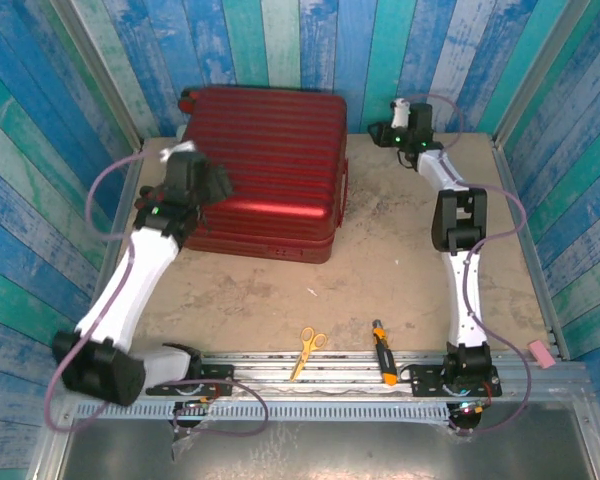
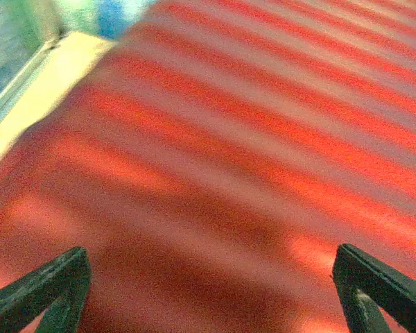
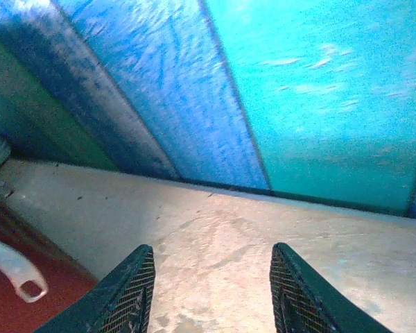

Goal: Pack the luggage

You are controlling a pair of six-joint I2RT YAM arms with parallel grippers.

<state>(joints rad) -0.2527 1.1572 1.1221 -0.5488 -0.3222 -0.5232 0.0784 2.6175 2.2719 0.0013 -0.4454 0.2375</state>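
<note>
The dark-red luggage (image 1: pixel 265 165) lies closed and flat at the far left of the worktop (image 1: pixel 400 270). Its ribbed hard shell looks stiff, slick and heavy; the lid's near edge seems the likeliest hold, though any latch is too small to tell. The left tool (image 2: pixel 208 298) hovers wide open over the shell, holding nothing; the right tool (image 3: pixel 211 291), half open, is also empty. Scissors (image 1: pixel 307 350) and 1 screwdriver (image 1: pixel 383 352) lie at the near edge.

The luggage (image 1: pixel 265 170) lay back-left on the table (image 1: pixel 400 270); before it, near the front edge, scissors (image 1: pixel 307 350) lay left of a screwdriver (image 1: pixel 384 352).
</note>
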